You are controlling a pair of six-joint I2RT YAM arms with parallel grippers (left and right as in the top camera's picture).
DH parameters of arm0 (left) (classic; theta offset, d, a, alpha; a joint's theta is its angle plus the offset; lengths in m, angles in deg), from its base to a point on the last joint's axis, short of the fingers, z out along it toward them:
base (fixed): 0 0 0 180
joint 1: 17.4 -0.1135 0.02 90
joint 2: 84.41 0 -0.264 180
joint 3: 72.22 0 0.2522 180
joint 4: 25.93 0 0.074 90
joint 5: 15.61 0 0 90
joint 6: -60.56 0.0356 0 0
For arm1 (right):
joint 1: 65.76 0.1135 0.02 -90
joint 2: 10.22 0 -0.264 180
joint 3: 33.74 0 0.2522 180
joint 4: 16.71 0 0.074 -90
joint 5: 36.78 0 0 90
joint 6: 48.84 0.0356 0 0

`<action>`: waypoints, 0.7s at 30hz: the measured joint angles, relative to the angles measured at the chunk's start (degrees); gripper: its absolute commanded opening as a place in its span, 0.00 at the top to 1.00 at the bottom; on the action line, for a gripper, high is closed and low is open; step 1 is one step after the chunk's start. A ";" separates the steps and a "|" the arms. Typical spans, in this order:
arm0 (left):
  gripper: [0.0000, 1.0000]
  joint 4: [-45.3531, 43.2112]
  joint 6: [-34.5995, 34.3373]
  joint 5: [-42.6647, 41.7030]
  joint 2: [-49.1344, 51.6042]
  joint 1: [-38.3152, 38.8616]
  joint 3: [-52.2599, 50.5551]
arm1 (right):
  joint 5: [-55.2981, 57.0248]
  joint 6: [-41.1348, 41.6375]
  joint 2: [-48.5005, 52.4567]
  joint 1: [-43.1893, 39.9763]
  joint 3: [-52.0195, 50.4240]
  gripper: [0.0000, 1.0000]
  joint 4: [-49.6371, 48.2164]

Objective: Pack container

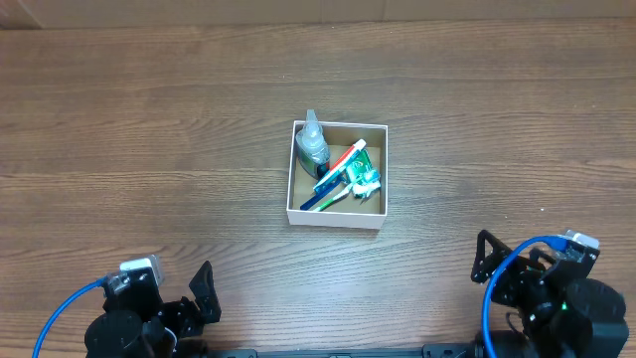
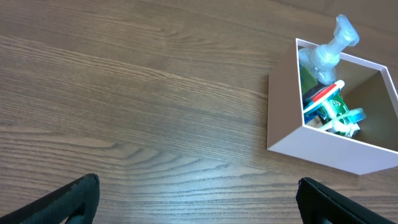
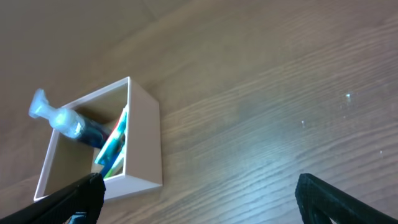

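Note:
The container point(image 1: 336, 218) is a small square white box with a brown inside, at the middle of the table. In it lie a clear bottle point(image 1: 312, 141), a red-and-white toothbrush point(image 1: 345, 159), a blue one point(image 1: 324, 194) and a green packet point(image 1: 364, 177). It also shows in the left wrist view point(image 2: 286, 118) and the right wrist view point(image 3: 144, 143). My left gripper point(image 1: 204, 293) is open and empty at the near left edge. My right gripper point(image 1: 484, 261) is open and empty at the near right. Both are well away from the box.
The wooden table top point(image 1: 149, 139) runs all round the box. A pale wall strip point(image 1: 298, 10) lies along the far edge. Blue cables point(image 1: 497, 288) loop by both arm bases.

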 measured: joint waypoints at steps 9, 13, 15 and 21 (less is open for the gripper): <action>0.00 0.09 0.00 -0.02 0.00 0.00 -0.04 | -1.46 -9.88 -15.43 2.71 -25.46 0.00 -32.06; 0.00 0.13 0.00 -0.02 0.00 0.00 -0.07 | -1.86 -14.56 -15.52 5.14 -36.24 0.00 -56.13; 0.00 0.15 0.00 -0.02 0.00 0.00 -0.07 | -1.92 -17.14 -15.54 5.60 -41.16 0.00 -65.13; 0.00 0.13 0.00 -0.02 0.00 0.00 -0.07 | -0.28 -20.61 -15.67 5.75 -43.15 0.00 -56.94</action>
